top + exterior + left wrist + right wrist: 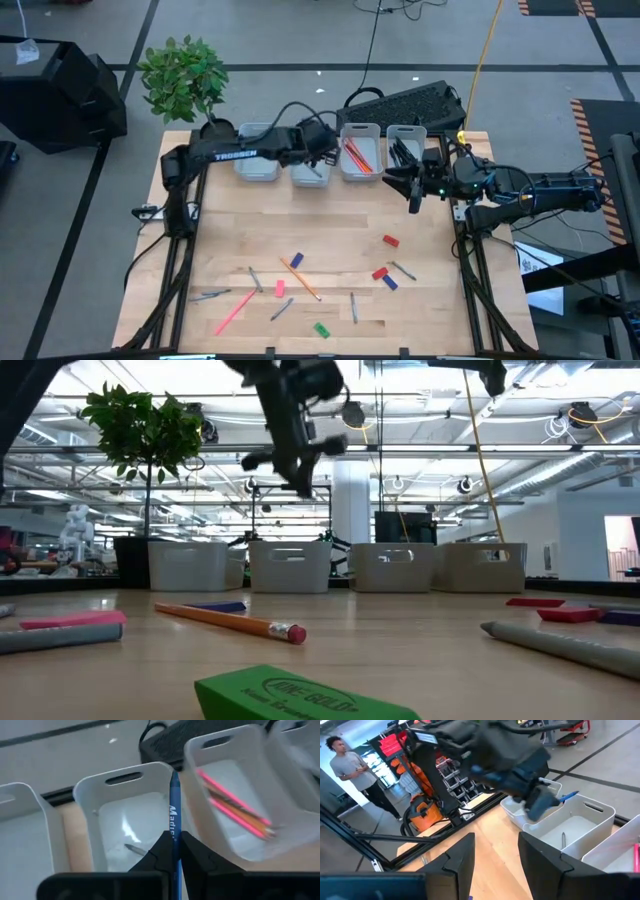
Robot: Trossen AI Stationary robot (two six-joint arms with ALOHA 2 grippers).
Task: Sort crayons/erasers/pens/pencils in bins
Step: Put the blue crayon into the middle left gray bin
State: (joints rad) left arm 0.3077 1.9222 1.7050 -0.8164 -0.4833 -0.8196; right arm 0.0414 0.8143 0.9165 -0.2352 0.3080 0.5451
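High view: I have the left gripper (322,152) pinching a blue crayon (174,815) over the second bin (311,170), ready to drop. Right gripper (412,185) waits nearby, fingers apart. Erasers (389,241) lie unsorted on the table (230,225).

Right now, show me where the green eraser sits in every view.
High view: green eraser near the picture's bottom edge, about the middle.
Low view: nearest thing, bottom centre.
Left wrist view: not in it.
Right wrist view: not in it.
Shared landmark: the orange pencil, lying just beyond the eraser.
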